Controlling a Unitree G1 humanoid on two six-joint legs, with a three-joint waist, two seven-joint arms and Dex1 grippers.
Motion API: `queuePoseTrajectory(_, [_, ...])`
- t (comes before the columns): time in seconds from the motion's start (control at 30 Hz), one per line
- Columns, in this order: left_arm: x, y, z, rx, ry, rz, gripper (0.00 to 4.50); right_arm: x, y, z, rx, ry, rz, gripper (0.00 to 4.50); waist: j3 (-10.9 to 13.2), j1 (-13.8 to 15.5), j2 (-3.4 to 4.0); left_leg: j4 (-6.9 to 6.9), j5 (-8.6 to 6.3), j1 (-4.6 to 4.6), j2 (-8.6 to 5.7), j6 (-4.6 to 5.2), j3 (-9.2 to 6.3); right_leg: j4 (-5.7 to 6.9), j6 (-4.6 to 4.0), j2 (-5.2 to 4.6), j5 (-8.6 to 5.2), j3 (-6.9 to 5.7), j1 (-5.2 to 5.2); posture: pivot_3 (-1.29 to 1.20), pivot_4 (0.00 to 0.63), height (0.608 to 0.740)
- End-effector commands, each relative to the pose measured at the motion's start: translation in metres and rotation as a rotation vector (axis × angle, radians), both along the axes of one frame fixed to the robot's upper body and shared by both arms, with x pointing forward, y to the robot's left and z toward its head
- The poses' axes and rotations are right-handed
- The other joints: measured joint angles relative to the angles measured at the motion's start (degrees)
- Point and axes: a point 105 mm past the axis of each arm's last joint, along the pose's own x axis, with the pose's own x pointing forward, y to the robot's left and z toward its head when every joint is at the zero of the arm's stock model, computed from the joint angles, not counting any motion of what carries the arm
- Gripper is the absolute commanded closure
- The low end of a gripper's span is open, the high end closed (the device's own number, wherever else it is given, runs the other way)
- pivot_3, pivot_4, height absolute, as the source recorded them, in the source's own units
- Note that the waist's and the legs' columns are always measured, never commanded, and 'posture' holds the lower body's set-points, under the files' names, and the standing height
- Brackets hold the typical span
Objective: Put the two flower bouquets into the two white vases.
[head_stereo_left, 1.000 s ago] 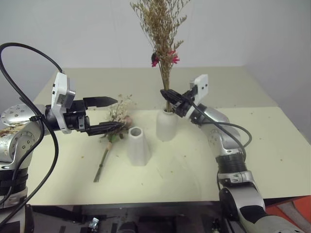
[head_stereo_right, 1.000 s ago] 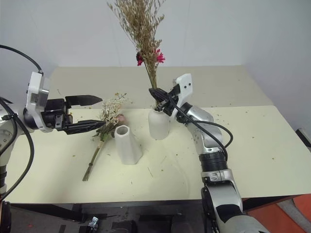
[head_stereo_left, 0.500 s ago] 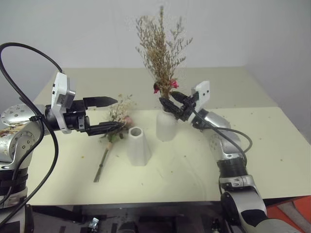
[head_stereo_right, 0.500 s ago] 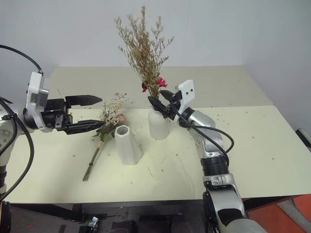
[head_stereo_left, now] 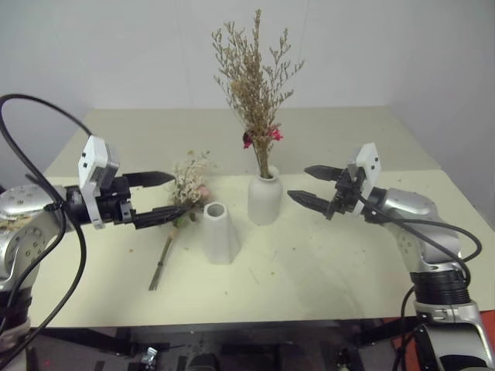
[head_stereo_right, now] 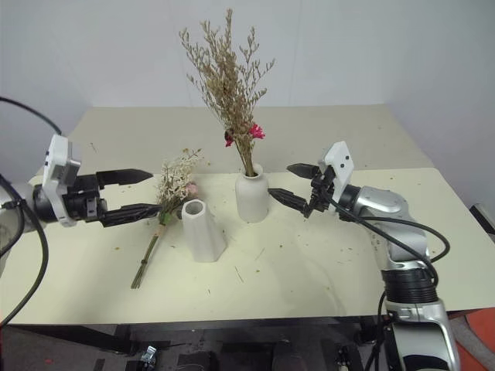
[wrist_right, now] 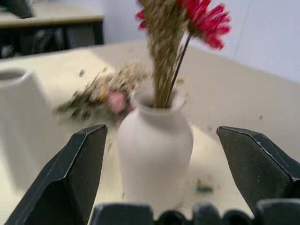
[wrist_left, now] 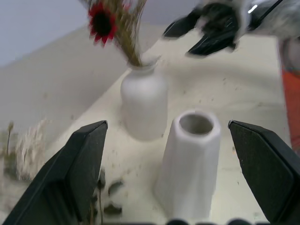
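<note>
Right end effector (head_stereo_left: 311,187) has released and left the tan bouquet (head_stereo_left: 257,73), its stems hidden inside the bottle vase (head_stereo_left: 264,199).

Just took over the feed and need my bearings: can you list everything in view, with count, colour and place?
Tan-brown bouquet: one, red blooms, standing in the rounded vase.
Rounded vase: one, white, mid-table.
Cone vase: one, white, empty, just left-front of the rounded vase.
Cream bouquet: one, cream with pink and green, lying flat left of the cone vase.
Table: one, pale yellow, specked with debris.
Left tool: black, open, beside the cream bouquet's head.
Right tool: black, open, right of the rounded vase, holding nothing.
</note>
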Motion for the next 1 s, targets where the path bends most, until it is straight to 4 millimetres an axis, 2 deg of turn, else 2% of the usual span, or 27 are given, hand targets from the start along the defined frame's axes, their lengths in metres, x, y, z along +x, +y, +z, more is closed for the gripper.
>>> queuePoseTrajectory(0.03, [-0.004, 0.012, -0.002, 0.077, 0.016, 0.122, 0.0, -0.018, -0.002, 0.025, -0.015, -0.064, 0.104, 0.07, 0.0, 0.17, 0.0, 0.0, 0.0, 0.0, -0.01, 0.0, 0.0, -0.01, 0.0, 0.0, 0.0, 0.0, 0.0, 0.0, 0.15, 0.74])
queuePoseTrajectory(0.23, [0.004, 0.023, -0.046, 0.296, 0.251, 0.347, 0.0, -0.033, 0.001, 0.036, -0.074, -0.078, 0.242, 0.07, 0.02, 0.4, -0.03, 0.01, 0.0, 0.0, -0.03, 0.0, 0.0, -0.02, 0.02, -0.02, -0.02, -0.02, 0.05, 0.0, 0.15, 0.74])
queuePoseTrajectory(0.37, [0.012, 0.022, -0.062, 0.341, 0.362, 0.447, 0.0, -0.042, 0.005, 0.042, -0.108, -0.097, 0.345, 0.07, 0.02, 0.45, -0.04, 0.01, 0.0, -0.03, -0.03, 0.0, -0.01, -0.06, 0.04, -0.02, -0.02, -0.04, 0.05, 0.0, 0.15, 0.74])
queuePoseTrajectory(0.5, [0.028, 0.017, -0.084, 0.371, 0.436, 0.521, 0.0, -0.05, 0.006, 0.045, -0.144, -0.112, 0.44, 0.07, 0.03, 0.5, -0.05, 0.01, 0.0, -0.04, -0.07, 0.0, -0.01, -0.05, 0.05, -0.04, -0.01, -0.04, 0.04, 0.0, 0.15, 0.74])
queuePoseTrajectory(0.7, [0.051, 0.01, -0.118, 0.435, 0.487, 0.597, 0.0, -0.05, 0.009, 0.048, -0.141, -0.126, 0.45, 0.07, 0.02, 0.46, -0.07, 0.02, 0.0, -0.04, -0.08, -0.01, -0.03, -0.03, 0.04, -0.03, 0.0, -0.04, 0.04, 0.0, 0.15, 0.74])
queuePoseTrajectory(0.8, [0.056, 0.009, -0.126, 0.44, 0.499, 0.618, 0.0, -0.052, 0.01, 0.048, -0.138, -0.129, 0.451, 0.07, 0.01, 0.68, -0.05, 0.02, 0.0, 0.04, -0.09, -0.01, -0.03, 0.0, 0.04, -0.05, 0.0, -0.04, 0.11, 0.0, 0.15, 0.74])
queuePoseTrajectory(1.0, [0.063, 0.011, -0.123, 0.42, 0.486, 0.635, 1.83, -0.055, 0.008, 0.049, -0.136, -0.127, 0.438, 0.0, 0.01, 1.01, -0.05, 0.02, 0.01, 0.33, -0.1, -0.01, -0.02, 0.04, 0.05, -0.06, -0.01, -0.02, 0.36, 0.0, 0.15, 0.74])
